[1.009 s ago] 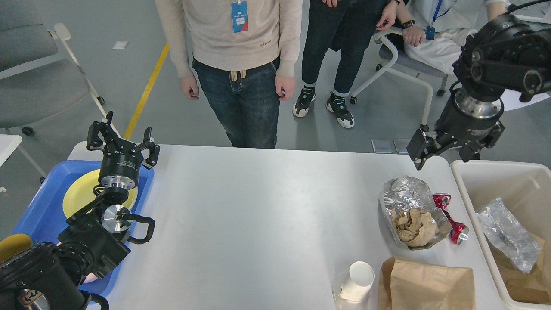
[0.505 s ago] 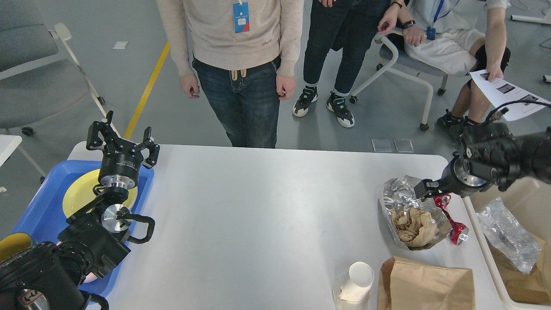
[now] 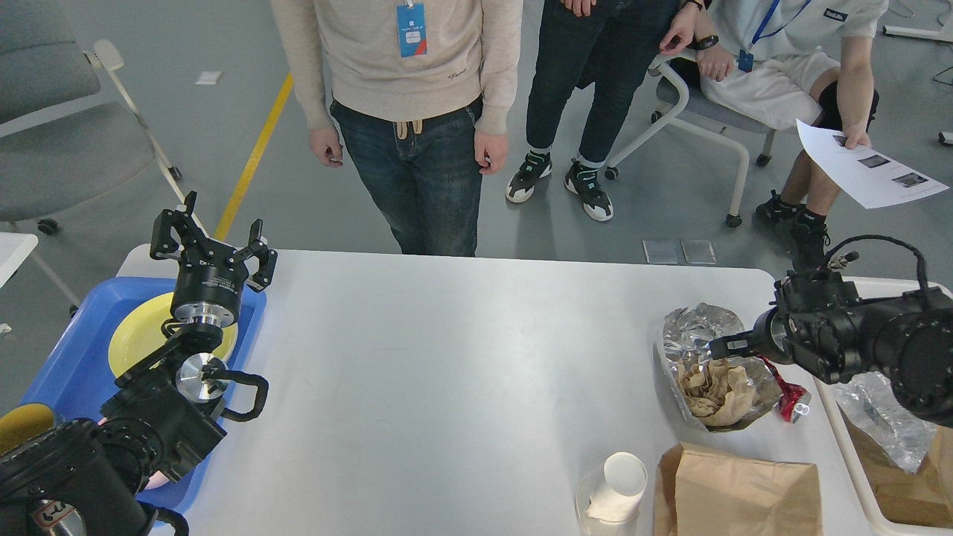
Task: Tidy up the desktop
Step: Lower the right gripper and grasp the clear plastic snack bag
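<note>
White counter (image 3: 461,372), rounded corners, slight gloss, fills mid-frame. Left pincer (image 3: 211,246) spread wide above blue tray (image 3: 67,357). Right pincer (image 3: 724,345) at the foil bag (image 3: 700,335), end-on; can't tell its gap. Paper bag (image 3: 737,491) and cup (image 3: 622,484) near edge.

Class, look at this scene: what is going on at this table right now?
A two-armed robot is clearing rubbish off a white desktop. Its right gripper reaches low over a foil bag stuffed with crumpled brown paper, but its fingers are too dark to tell open from shut. The left gripper hangs open above a yellow plate in a blue tray, holding nothing. A paper cup, a brown paper bag and a crushed red can lie on the desktop; a beige bin on the right holds some rubbish. People watch from behind.
</note>
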